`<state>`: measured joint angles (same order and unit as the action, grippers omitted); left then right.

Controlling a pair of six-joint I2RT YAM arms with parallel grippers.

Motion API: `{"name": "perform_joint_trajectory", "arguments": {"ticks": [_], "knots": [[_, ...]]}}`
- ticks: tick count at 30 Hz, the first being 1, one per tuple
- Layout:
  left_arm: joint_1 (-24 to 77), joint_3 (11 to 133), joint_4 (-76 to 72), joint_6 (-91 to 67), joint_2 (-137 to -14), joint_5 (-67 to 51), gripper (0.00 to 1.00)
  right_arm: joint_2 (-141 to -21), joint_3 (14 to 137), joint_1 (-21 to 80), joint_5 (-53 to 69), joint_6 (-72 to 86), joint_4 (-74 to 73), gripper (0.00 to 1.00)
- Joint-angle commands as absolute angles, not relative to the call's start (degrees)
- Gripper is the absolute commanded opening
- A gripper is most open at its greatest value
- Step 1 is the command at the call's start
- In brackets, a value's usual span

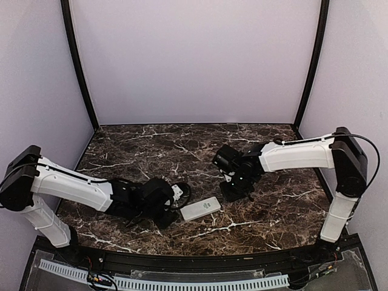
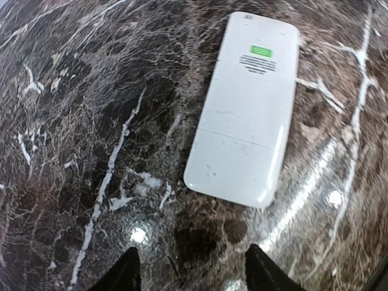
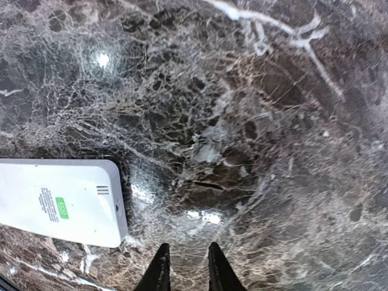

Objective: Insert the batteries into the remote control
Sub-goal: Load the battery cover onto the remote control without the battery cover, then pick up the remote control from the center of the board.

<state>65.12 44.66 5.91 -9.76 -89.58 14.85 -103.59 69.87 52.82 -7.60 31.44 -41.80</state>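
The remote control (image 1: 200, 208) is seen lying flat on the dark marble table (image 1: 273, 212), closer to the near edge than to the far one and roughly midway between the left and right edges, turned at a slant. Its plain side is shown upward, marked with a small green label and lines of print, and a faint seam is seen across it in the left wrist view. The left gripper (image 2: 195, 274) is held low just beside the remote's nearer-left end, released, its fingertips (image 2: 130, 273) spread apart with only marble between them. The right gripper (image 3: 188, 270) is held over bare surface just beside the other end, its tips parted by a narrow gap, nothing grasped.
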Motion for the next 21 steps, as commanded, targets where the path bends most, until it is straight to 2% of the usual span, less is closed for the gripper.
{"name": "perform_joint_trajectory", "arguments": {"ticks": [1,2,3,5,7,8,9,14,21], "knots": [[64.95,49.05,16.92,-5.39,-81.17,5.25,0.7,-98.88,68.67,50.95,-7.54,30.68,-41.21,0.25],[64.95,49.7,17.15,-2.73,-80.4,2.48,0.77,-98.5,68.69,50.83,-7.47,30.43,-41.08,0.3],[64.95,50.37,16.44,-0.62,-79.32,1.33,0.93,-98.2,68.65,50.68,-7.35,30.26,-40.64,0.35],[64.8,50.29,11.86,3.73,-79.72,-2.16,0.98,-97.84,68.73,50.38,-6.75,30.02,-39.59,0.5],[62.89,52.03,8.51,4.68,-83.55,-5.39,0.99,-97.47,68.89,50.0,-6.0,29.95,-38.61,0.75],[62.16,53.31,9.2,4.23,-87.64,-6.48,0.99,-97.2,69.0,49.72,-5.53,29.81,-38.18,0.94],[61.09,56.28,9.74,4.0,-89.61,-8.85,0.99,-96.92,68.89,49.67,-5.43,29.68,-37.68,0.98],[60.07,62.11,9.34,8.51,-102.09,-9.76,0.99,-93.8,66.56,48.7,-5.96,29.1,-34.88,0.99],[55.7,66.86,9.35,9.71,-109.31,-12.62,0.99,-91.12,63.54,47.64,-5.79,28.23,-32.98,0.99]]}}
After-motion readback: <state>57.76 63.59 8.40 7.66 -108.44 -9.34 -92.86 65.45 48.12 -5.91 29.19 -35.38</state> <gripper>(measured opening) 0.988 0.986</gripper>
